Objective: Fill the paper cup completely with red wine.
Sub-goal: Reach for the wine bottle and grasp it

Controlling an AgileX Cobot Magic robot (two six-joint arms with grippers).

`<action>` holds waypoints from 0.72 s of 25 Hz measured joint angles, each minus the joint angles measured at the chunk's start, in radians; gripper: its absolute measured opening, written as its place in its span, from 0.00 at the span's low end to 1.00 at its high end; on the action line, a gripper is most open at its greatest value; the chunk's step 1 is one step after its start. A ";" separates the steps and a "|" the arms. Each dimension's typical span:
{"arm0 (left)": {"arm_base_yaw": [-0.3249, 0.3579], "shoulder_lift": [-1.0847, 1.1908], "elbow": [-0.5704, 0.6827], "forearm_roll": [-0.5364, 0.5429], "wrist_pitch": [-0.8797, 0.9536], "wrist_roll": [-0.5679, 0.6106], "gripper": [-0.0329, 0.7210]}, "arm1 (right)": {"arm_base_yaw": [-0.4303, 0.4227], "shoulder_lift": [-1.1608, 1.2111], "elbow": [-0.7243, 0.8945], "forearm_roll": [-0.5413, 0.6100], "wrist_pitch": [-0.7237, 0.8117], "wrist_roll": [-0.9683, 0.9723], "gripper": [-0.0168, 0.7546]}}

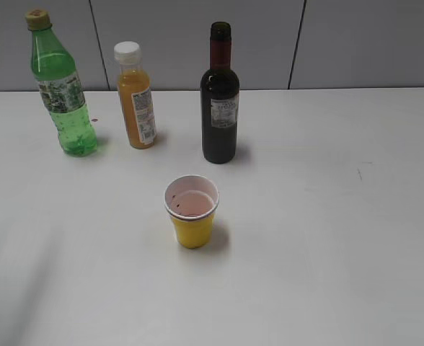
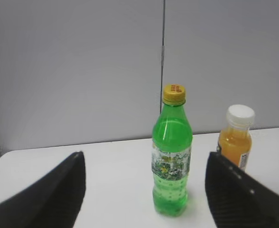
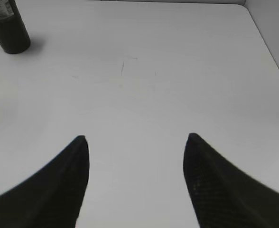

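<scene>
The yellow paper cup (image 1: 191, 211) stands upright in the middle of the table, its white inside showing a pale pinkish bottom and a few dark specks. Behind it stands the dark glass bottle of red wine (image 1: 220, 101), upright, its mouth uncapped; its base also shows in the right wrist view (image 3: 9, 28) at the top left. My left gripper (image 2: 145, 154) is open with nothing in it, some way short of the green bottle. Over bare table my right gripper (image 3: 135, 137) is open and empty. Neither gripper appears in the exterior view.
A green soda bottle (image 1: 62, 86) (image 2: 172, 156) stands at the back left, an orange juice bottle (image 1: 135, 97) (image 2: 235, 137) with a white cap beside it. A grey wall runs behind the white table (image 1: 327, 216). The table's right edge (image 3: 267, 47) shows in the right wrist view.
</scene>
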State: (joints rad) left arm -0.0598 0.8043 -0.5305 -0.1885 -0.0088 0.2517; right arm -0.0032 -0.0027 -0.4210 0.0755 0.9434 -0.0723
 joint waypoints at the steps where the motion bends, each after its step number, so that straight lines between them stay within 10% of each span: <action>1: -0.010 0.032 0.000 -0.003 -0.032 0.000 0.83 | 0.000 0.000 0.000 0.001 0.000 0.000 0.64; 18: -0.260 0.475 0.000 0.122 -0.426 -0.071 0.82 | 0.000 0.000 0.000 0.006 0.000 0.000 0.64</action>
State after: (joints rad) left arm -0.3194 1.2795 -0.5305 -0.0663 -0.4346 0.1804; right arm -0.0032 -0.0027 -0.4210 0.0820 0.9434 -0.0725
